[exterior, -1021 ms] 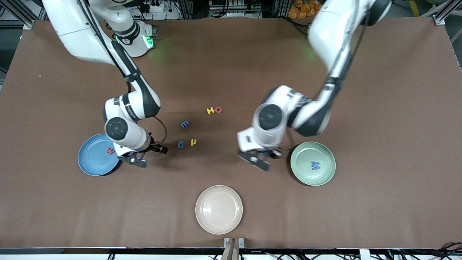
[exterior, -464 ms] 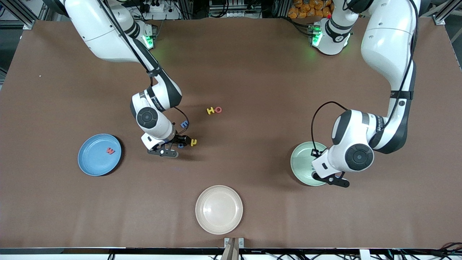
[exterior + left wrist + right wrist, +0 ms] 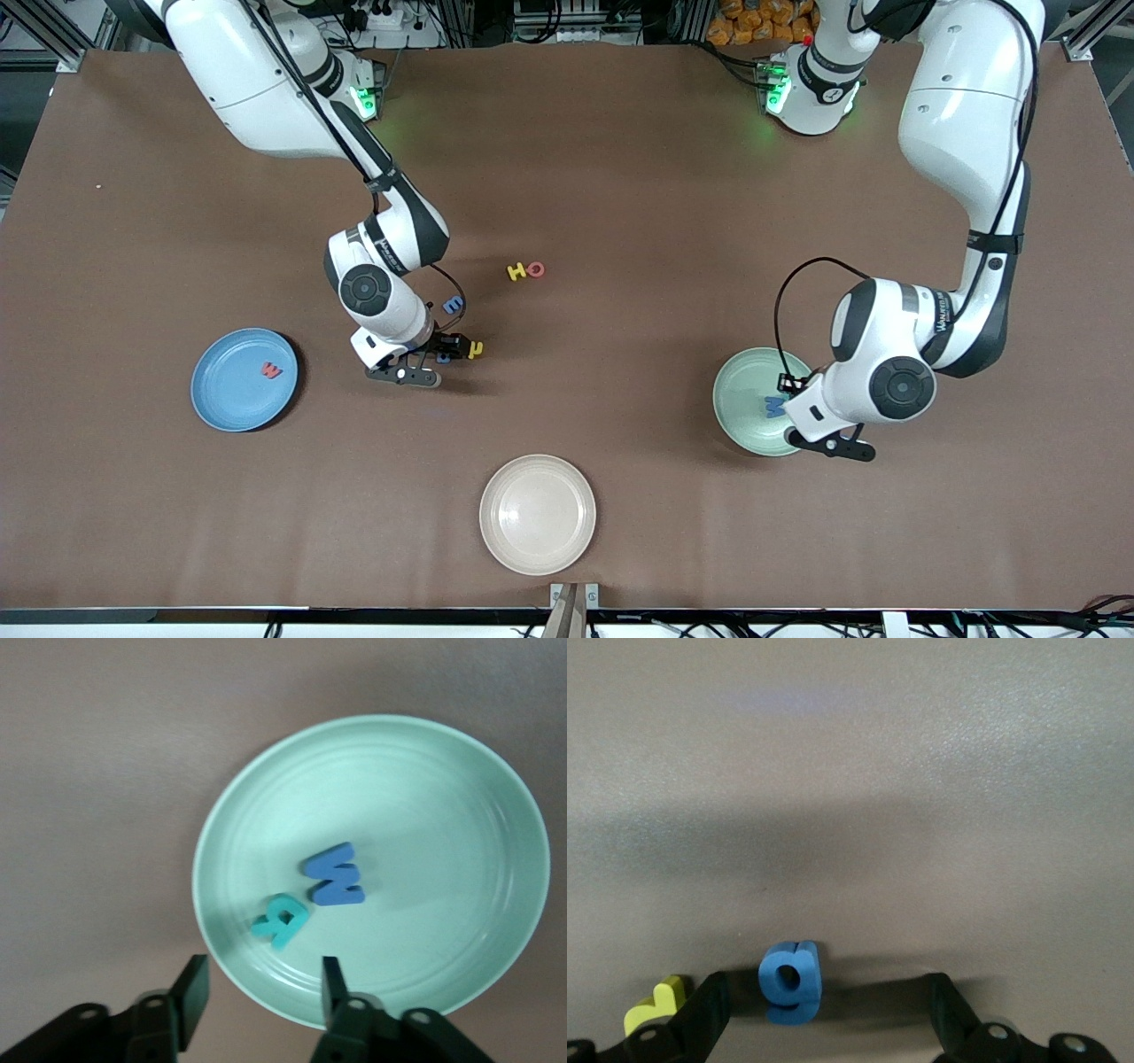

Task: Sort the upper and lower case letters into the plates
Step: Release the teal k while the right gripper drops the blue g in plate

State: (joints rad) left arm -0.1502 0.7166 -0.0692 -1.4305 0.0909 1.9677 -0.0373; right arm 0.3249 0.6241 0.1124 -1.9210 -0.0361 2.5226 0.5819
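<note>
Jaws spread on both: right gripper (image 3: 824, 1010) straddles the blue g (image 3: 789, 981) on the table (image 3: 620, 177); left gripper (image 3: 263, 992) hovers at the pale green plate (image 3: 496, 815)'s 4 o'clock rim.

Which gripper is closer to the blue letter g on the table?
The right gripper: the blue letter g lies between its open fingers. The left gripper is open over the pale green plate, toward the left arm's end of the table.
</note>
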